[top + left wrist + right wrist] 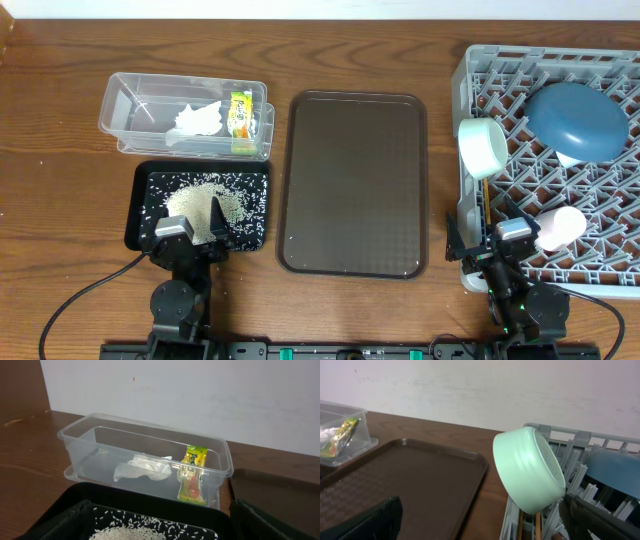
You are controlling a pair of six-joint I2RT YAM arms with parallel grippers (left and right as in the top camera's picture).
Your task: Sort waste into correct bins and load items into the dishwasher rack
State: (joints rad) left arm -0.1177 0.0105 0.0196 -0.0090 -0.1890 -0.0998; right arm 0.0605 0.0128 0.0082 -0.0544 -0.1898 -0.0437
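Wooden table (60, 180) (white wall (200, 395) behind)

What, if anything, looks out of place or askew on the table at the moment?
Only the pale green bowl: it lies tipped on its side at the left edge of the dishwasher rack, seeming to jut past the rim. The rice grains appear to be all inside the black tray.

This looks like a robotics lab bench staged as a kitchen clean-up rather than a real kitchen. The left arm (180, 300) and the right arm (525, 305) sit mounted on a black rail (300, 350) along the bottom edge of the overhead frame, at a wood-grain worktop (60, 120). A grey dishwasher rack (500, 65) stands loose on the worktop at the right with a brown serving tray (355, 180) in the centre, and both wrist views show only a bare white wall (200, 400) across their upper half.
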